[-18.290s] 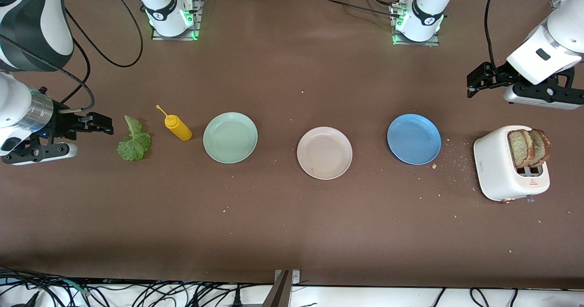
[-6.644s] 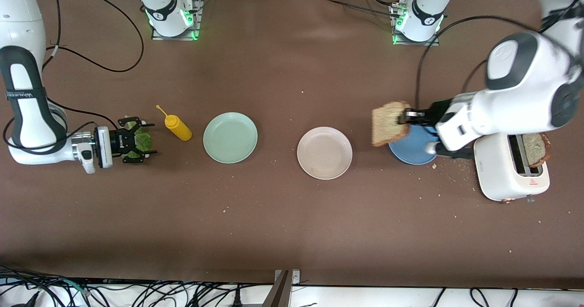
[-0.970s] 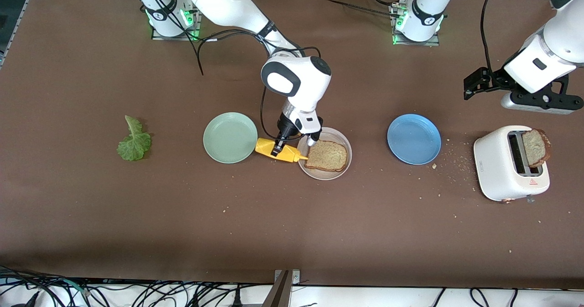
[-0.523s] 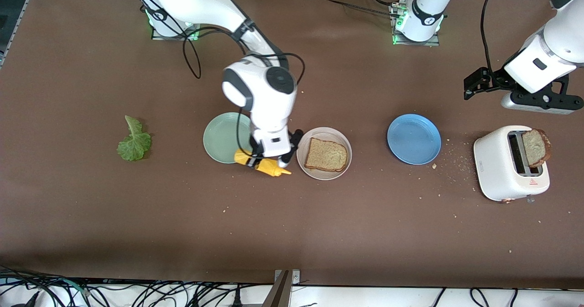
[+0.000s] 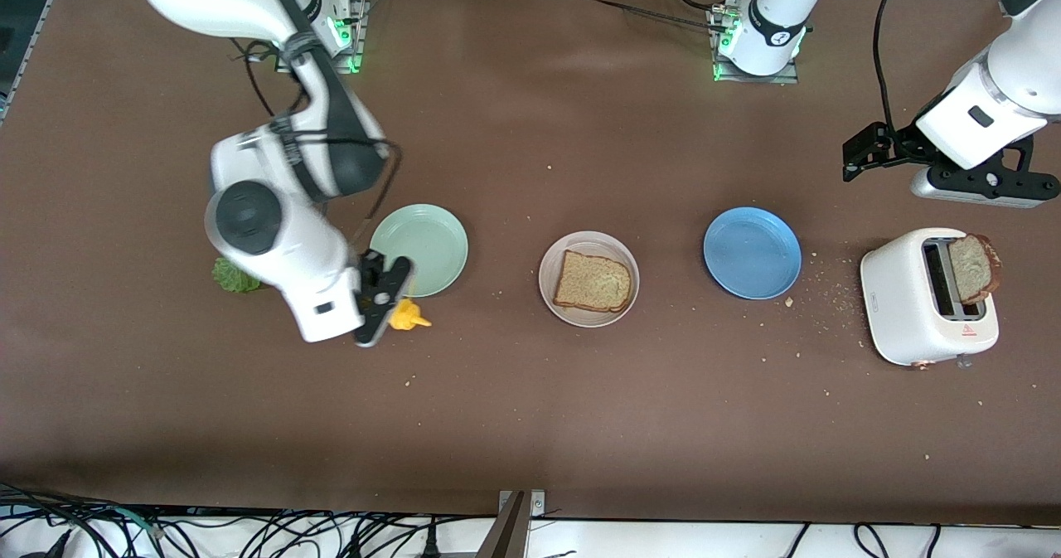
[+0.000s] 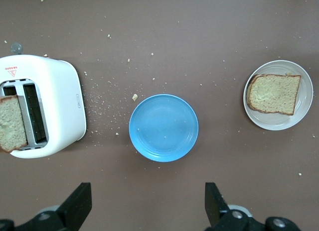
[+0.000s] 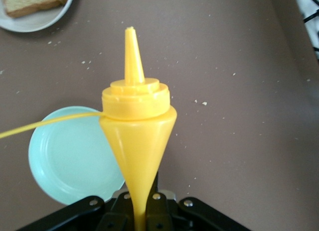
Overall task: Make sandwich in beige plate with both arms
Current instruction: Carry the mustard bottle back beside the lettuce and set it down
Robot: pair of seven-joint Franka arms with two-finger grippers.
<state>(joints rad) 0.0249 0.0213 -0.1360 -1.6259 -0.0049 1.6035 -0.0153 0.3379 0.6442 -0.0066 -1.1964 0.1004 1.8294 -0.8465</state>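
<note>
On the table: a matte brown surface (image 5: 530, 425), flecked with pale crumbs, thickest toward the left arm's end.
Right arm: large, glossy white with black bands, reaching from its base over the table's right-arm end, beside the mint plate.
Left arm: same white shell, waiting over the table's left-arm end, above the toaster and blue plate.
Toaster: white, rounded box (image 5: 912, 309) (image 6: 60, 106) with two slots — one square slice of brown wholegrain bread (image 5: 971, 269) (image 6: 12, 124) stands in the slot toward the table's end.
Blue plate: round, shallow, smooth (image 5: 752, 252) (image 6: 163, 127), between toaster and beige plate.
Mint plate: pale green, round, raised rim (image 5: 423, 243) (image 7: 70, 161), toward the right arm's end from the beige plate.
Beige plate: round, shallow, pale pinkish (image 5: 554, 288) (image 6: 259, 119), mid-table between the mint and blue plates.
Bread slice: square, porous crumb, darker crust (image 5: 593, 282) (image 6: 274, 93), lying flat in the beige plate.
Lettuce leaf: crinkled green (image 5: 232, 278), mostly hidden under the right arm, on the table well apart from the beige plate.
Right gripper: black fingers (image 5: 383, 293) clamped on the yellow squeeze bottle (image 5: 404, 316) (image 7: 137, 126) — smooth plastic, cone-shaped with a ridged cap and pointed nozzle — held in the air beside the mint plate's near edge.
Left gripper: jaws wide apart (image 6: 147, 206), holding nothing, both black fingertips (image 6: 79, 203) visible in the left wrist view.
</note>
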